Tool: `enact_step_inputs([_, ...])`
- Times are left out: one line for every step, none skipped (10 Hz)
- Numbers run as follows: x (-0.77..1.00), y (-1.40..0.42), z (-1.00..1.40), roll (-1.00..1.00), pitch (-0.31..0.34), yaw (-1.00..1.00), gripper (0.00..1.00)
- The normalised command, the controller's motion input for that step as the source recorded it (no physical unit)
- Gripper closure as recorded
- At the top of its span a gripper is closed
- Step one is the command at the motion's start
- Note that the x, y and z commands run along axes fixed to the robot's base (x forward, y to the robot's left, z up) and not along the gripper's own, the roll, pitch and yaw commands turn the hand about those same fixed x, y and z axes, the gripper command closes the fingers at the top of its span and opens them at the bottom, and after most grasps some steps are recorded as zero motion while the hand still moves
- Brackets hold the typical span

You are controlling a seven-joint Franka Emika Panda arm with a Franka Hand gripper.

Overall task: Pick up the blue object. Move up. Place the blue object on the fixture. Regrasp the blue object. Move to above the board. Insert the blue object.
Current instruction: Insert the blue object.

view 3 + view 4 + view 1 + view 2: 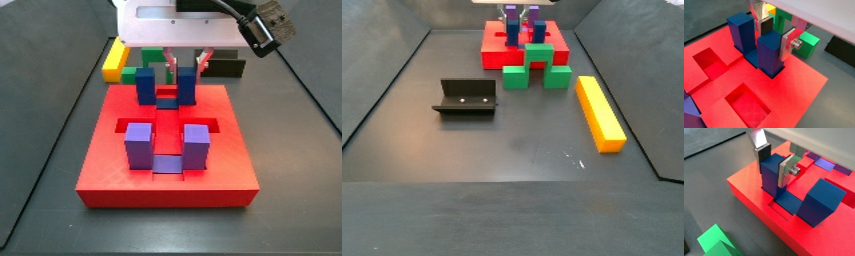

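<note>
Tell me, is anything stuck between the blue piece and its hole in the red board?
Nothing visible. The blue piece already sits with its base in the red board's hole, prongs up. The gripper has one prong between its jaws.

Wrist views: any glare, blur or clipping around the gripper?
In both wrist views the gripper and blue object are sharp; the board looks saturated, its texture partly washed out. In a side view a bright white housing clips above the gripper; in a side view the far gripper is tiny.
</note>
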Motion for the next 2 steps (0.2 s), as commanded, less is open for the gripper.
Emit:
enact_step_inputs([0.00,0.00,0.00,0.00,0.000,0.00,1.00])
enact_step_inputs([0.00,0.00,0.00,0.00,0.000,0.00,1.00])
